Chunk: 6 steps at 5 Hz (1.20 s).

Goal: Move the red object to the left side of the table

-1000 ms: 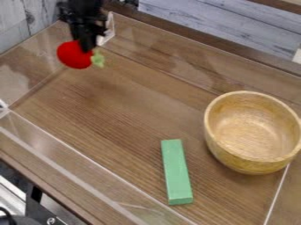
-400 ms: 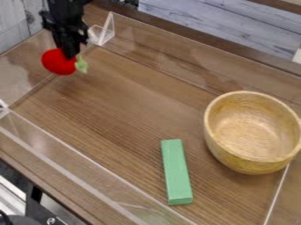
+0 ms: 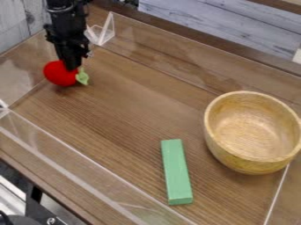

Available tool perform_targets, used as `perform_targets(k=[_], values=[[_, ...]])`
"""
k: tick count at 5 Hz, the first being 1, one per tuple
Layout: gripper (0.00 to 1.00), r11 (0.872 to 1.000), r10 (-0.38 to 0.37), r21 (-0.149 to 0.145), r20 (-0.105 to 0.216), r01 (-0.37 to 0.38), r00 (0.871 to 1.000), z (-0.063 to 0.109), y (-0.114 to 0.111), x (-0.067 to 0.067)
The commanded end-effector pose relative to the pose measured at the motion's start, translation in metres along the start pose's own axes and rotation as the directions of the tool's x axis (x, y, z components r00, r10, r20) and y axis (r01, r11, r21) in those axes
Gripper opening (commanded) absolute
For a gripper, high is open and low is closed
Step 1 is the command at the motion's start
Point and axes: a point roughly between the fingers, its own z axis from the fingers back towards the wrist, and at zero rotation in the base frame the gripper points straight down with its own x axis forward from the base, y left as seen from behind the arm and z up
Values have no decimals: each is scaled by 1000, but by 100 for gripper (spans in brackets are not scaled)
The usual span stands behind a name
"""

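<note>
Hand (image 3: 70, 65) points straight down, clamped on red object (image 3: 59, 73).

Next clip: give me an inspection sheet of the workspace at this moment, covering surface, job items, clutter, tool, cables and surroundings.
Surface: brown wood-grain table edged by low clear walls.
Job's things: red object at the far left of the table, low at the surface, green tip pointing right.
Clutter: wooden bowl at the right, nothing seen inside; green block lying flat near the front, apart from the bowl.
Tool: black tool pointing down, shut on the red object from above.
Cables: nothing seen clearly.
Surroundings: pale plank wall behind the table.
</note>
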Motion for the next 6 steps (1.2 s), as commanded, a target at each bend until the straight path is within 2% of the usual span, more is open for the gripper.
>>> perform_targets(k=[1,3,5,6], values=[[0,999,33,26,42,-35,999,24,10,8],[0,997,79,15,40,-79,996,13,9,13],[0,999,44,6,41,-45,998,20,9,0],[0,1000,30,-1,41,-30,999,21,9,0]])
